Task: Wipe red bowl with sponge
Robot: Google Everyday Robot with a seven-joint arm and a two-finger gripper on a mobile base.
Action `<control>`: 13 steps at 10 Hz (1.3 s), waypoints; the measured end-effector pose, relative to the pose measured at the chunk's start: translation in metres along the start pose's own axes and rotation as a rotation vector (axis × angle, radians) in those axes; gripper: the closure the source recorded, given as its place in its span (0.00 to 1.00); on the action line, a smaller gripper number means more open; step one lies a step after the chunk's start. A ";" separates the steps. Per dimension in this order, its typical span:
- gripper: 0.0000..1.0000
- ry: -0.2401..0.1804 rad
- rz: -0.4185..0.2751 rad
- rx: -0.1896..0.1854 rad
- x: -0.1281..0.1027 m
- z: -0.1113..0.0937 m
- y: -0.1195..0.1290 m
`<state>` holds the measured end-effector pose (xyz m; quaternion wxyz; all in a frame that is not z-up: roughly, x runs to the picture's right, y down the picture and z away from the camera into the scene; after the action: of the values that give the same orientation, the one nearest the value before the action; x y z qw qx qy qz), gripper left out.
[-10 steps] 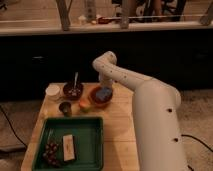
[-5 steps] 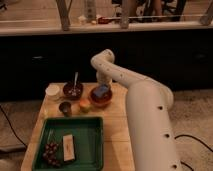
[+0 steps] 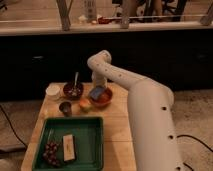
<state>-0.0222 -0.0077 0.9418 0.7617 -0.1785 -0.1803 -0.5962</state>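
Red bowl (image 3: 107, 99) (one) holds one sponge (image 3: 96, 93) beneath the pincer (image 3: 98, 87).

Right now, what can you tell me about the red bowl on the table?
The red bowl is small, round and shallow, orange-red, with a smooth look. It stands upright near the back of the wooden table. A blue sponge lies in its left side, reaching the rim. The gripper hangs just above the bowl's back edge. A yellowish fruit sits close against its front left.

Robot lab, counter (image 3: 150, 27), jaws over bowl (image 3: 104, 99)
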 end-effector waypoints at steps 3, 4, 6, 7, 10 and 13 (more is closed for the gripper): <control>1.00 0.010 0.018 -0.031 -0.005 -0.009 0.040; 1.00 0.014 0.024 -0.046 -0.003 -0.009 0.047; 1.00 0.027 0.031 -0.080 0.005 -0.005 0.050; 1.00 0.035 0.030 -0.088 0.011 0.000 0.046; 1.00 0.059 0.002 -0.072 0.025 0.009 0.027; 1.00 0.040 -0.085 -0.012 0.012 0.013 -0.009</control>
<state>-0.0287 -0.0133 0.9595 0.7379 -0.1633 -0.1691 -0.6327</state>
